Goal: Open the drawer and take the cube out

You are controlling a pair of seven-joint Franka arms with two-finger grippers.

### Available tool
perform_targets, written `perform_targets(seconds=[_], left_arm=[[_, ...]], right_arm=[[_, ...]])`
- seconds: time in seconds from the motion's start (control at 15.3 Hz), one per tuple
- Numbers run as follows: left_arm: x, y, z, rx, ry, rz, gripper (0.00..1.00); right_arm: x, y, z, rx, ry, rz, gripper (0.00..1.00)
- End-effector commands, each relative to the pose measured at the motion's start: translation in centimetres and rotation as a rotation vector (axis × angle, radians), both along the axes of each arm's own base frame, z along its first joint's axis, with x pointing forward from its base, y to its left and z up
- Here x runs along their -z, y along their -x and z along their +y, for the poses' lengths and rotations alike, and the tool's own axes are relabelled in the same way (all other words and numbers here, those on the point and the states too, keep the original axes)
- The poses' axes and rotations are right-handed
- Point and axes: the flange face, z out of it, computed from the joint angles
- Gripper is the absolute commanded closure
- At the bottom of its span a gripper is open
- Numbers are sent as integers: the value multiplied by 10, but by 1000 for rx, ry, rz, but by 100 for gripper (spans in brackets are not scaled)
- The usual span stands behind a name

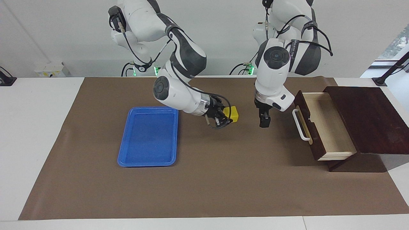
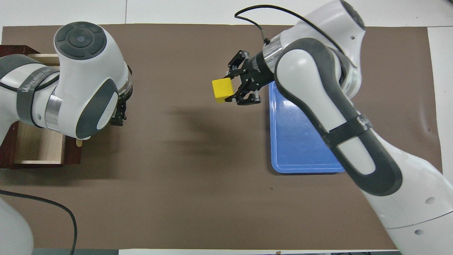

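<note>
Cube [image 1: 231,114] in right claw [image 1: 227,116] (apparently aloft).

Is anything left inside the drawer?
The drawer stands open and shows only bare pale wood in the facing view. The cube is out, held by the right gripper. Overhead, the left arm covers part of the inside.

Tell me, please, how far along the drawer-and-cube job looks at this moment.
The drawer stands pulled open with its pale inside bare. The yellow cube is out, held by the right end effector above the brown mat beside the blue tray. The left end effector hangs over the mat in front of the drawer. Left: setting the cube down, probably.
</note>
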Motion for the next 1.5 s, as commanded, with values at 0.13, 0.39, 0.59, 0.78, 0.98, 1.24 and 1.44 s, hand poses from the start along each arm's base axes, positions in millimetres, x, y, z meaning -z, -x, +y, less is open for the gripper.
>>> perform_targets(seconds=[0.13,0.39,0.59,0.78,0.98,1.24,1.44], left_arm=[[22,15,69,123,-142,-77,0],[21,2,128,170,-195,-68,0],[18,-6,168,187,-204,-66,0],[17,-12,209,207,-202,-70,0],[16,-13,223,219,-202,-68,0],[-2,-20,213,252,-207,-94,0],[-39,-20,162,283,-102,-139,0]], right_arm=[[30,-16,-131,-44,38,-85,100],[80,-15,-176,-12,65,-88,100],[113,-5,-182,-36,62,-106,100],[126,-6,-194,10,44,-105,100],[137,-9,-181,33,25,-111,100],[154,-3,-173,20,14,-91,100],[165,2,-174,49,-14,-87,100]])
